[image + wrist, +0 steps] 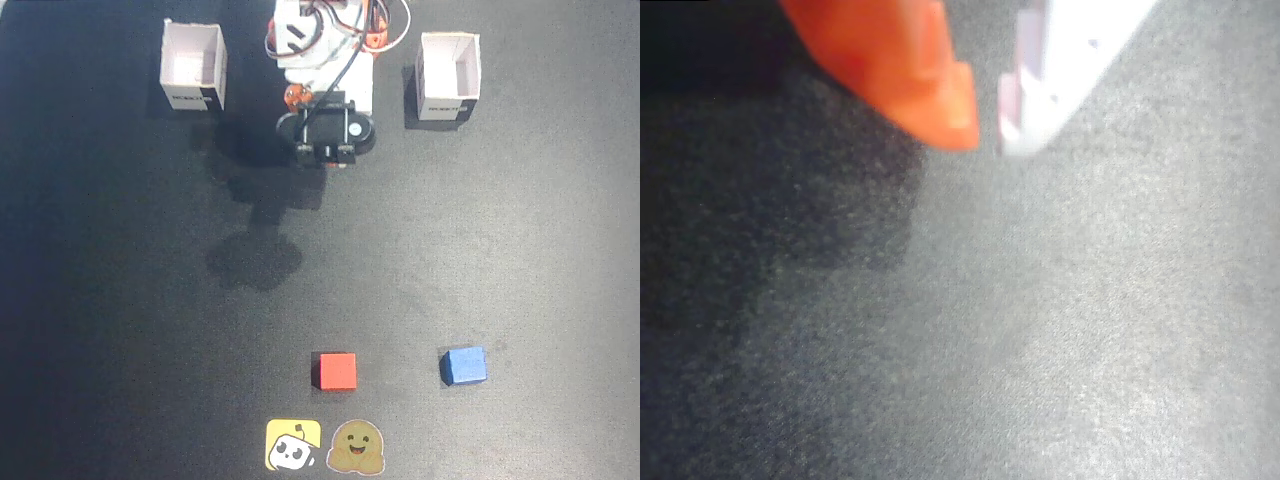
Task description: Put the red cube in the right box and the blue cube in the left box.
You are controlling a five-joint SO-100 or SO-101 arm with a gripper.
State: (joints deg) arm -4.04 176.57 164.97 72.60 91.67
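Red cube (335,370): lay on the dark mat (120,300) in the lower centre of the fixed view, flat on one face, untouched. Blue cube (463,365): lay to the right of the red one at about the same height in the frame, the two apart with bare mat between them. White boxes, two: one stood in the upper left of the fixed view (194,67), the other in the upper right (448,77), both open at the top with nothing seen inside, both well apart from the cubes. Arm (325,70): white and orange, folded at the top centre of the fixed view between the two boxes, with its black wrist part just below the white body and its shadow falling on the mat lower left of it. Gripper (985,130): seen in the wrist view at the upper edge, one orange finger (910,70) on the left and one white finger (1070,60) on the right, their tips close with only a narrow gap, nothing between them; whether fully closed could not be told. Only blurred grey mat filled the rest of that view. Stickers, two: a yellow one (293,445) and a brown smiling one (358,447) lay at the bottom edge of the fixed view, just below the red cube.
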